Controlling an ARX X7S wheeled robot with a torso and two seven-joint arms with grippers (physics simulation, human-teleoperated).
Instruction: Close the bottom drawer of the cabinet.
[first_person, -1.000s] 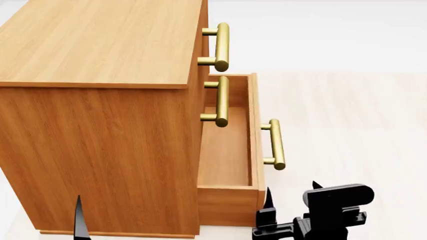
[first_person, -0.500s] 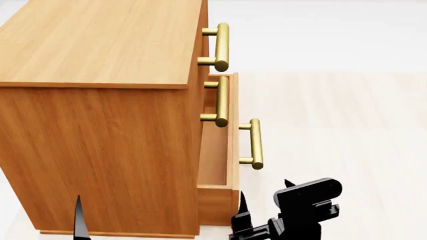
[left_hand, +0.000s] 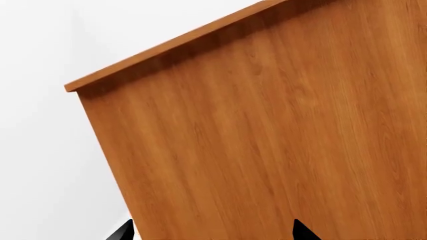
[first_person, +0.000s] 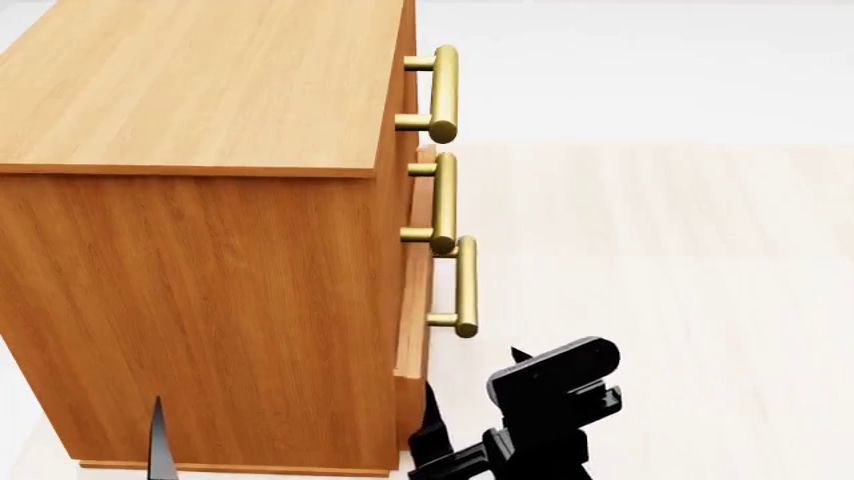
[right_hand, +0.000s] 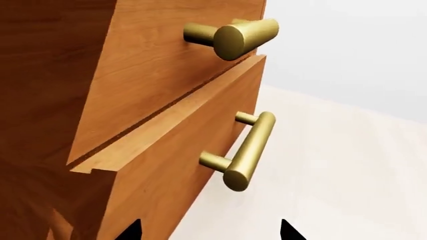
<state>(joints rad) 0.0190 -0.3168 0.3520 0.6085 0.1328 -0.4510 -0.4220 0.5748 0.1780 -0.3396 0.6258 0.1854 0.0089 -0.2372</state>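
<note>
Orange-brown wood-grain cabinet (first_person: 200, 250), matching bottom drawer (right_hand: 180, 165), brass handle (right_hand: 245, 152), pale cream floor (first_person: 667, 250), black claw (first_person: 514, 420)

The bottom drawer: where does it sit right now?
In the head view the bottom drawer juts slightly from the cabinet front, below the two higher handles, with the right gripper beside its lower corner.

We count one cabinet (first_person: 200, 250), three brass handles (first_person: 445, 95), and two grippers, the right gripper (first_person: 474, 435) beside the drawers.
</note>
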